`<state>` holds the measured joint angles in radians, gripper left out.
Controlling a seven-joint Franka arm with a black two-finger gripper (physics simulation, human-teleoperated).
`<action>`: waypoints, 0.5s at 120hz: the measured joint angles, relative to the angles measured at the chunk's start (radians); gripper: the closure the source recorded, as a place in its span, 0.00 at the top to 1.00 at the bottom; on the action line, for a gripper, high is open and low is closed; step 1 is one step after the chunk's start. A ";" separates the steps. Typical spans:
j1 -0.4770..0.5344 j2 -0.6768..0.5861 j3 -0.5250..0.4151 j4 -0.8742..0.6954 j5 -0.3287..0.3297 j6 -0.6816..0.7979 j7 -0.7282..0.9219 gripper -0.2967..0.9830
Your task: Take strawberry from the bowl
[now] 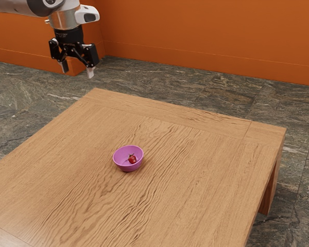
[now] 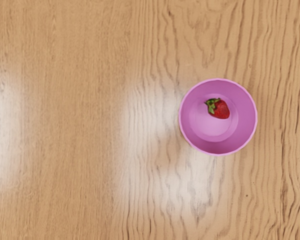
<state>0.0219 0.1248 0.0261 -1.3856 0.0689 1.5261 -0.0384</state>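
The broad tan wooden table (image 1: 185,154) is showing bold brown grain, and in the wrist view its top is catching soft white glare like a satin varnish. The round magenta bowl (image 2: 246,117) is looking like smooth plastic with a gentle sheen. Inside it, the red strawberry with green leaves (image 2: 221,110) is showing a finely dimpled skin. At the exterior view's far left, the black two-finger gripper (image 1: 78,70) is looking hard and dark; above it, the silver cylindrical collar (image 1: 64,19) is gleaming like metal, beside smooth, white, plastic-looking arm housing (image 1: 87,14). Farther off, the grey veined floor (image 1: 159,74) is resembling stone, and the orange wall (image 1: 206,31) is appearing smooth.
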 joint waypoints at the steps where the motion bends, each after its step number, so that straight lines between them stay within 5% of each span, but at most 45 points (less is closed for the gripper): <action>1: 0.000 0.000 0.000 0.000 0.000 0.000 0.000 0.77; 60: 0.040 0.023 0.001 0.011 0.014 0.035 -0.011 0.77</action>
<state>0.0622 0.1481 0.0270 -1.3746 0.0826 1.5607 -0.0492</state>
